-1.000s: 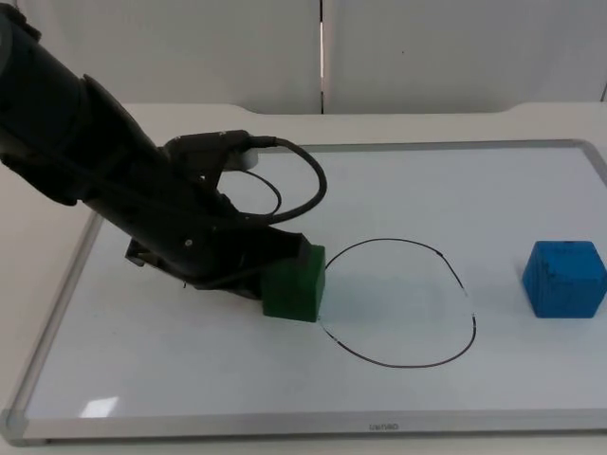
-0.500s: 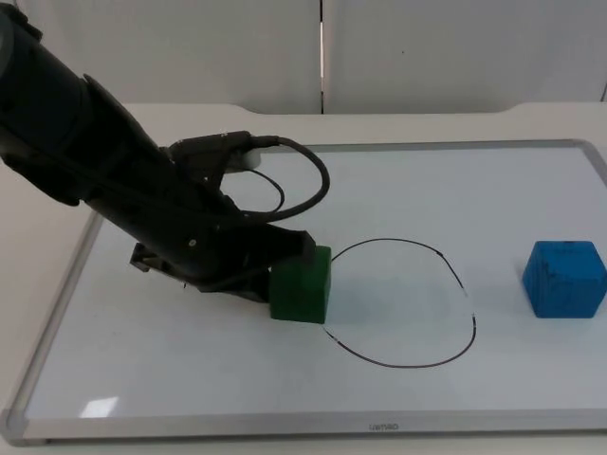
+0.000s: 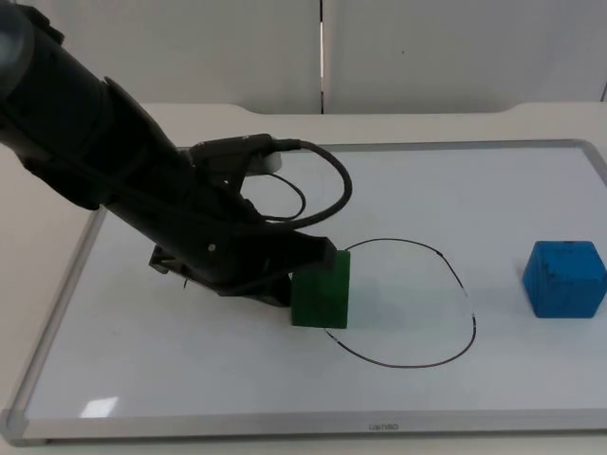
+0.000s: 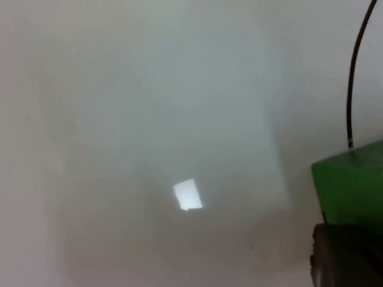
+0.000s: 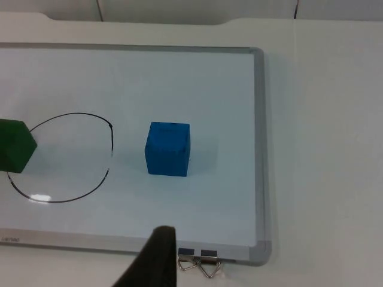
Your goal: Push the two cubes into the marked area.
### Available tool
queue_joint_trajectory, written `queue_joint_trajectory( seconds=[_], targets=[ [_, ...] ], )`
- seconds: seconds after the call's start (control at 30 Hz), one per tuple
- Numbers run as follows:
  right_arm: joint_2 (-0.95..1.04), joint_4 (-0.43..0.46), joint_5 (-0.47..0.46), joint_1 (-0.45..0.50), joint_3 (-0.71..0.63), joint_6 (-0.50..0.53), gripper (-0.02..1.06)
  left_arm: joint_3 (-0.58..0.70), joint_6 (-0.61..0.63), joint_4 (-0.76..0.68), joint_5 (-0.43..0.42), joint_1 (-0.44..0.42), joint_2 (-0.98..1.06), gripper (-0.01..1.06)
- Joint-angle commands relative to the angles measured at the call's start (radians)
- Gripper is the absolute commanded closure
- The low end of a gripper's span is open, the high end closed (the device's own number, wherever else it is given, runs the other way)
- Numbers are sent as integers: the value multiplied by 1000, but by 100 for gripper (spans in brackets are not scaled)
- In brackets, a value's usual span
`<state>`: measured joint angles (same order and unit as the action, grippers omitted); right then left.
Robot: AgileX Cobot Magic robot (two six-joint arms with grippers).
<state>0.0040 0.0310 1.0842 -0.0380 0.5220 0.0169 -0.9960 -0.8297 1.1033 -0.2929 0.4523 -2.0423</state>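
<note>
Green cube (image 3: 321, 290) on the drawn ring's (image 3: 446, 353) line | blue cube (image 3: 563, 278) outside | left gripper (image 3: 285, 282) touching green, we cannot tell its grip | right arm waits

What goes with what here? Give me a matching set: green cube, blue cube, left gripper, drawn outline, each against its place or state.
Things:
1. green foam cube
2. blue foam cube
3. left gripper
4. black hand-drawn outline

Places or states:
A. alone near the whiteboard's right edge, outside the line
B. pressed against the green cube's left side
C. sitting on the line's left edge
D. marked around the board's middle

Pairs: 1-C, 2-A, 3-B, 4-D
</note>
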Motion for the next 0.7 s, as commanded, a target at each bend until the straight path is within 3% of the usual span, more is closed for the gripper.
queue_joint_trajectory(
  seconds=[0.0, 0.33, 0.67],
  targets=[
    [-4, -2, -5, 3, -6, 0, -1, -14, -2, 31, -6, 14, -1, 105],
    [-4, -2, -5, 3, -6, 0, -1, -16, -2, 37, -8, 36, -1, 105],
    [-4, -2, -5, 3, -6, 0, -1, -16, 7, 40, -90, 37, -1, 105]
  ],
)
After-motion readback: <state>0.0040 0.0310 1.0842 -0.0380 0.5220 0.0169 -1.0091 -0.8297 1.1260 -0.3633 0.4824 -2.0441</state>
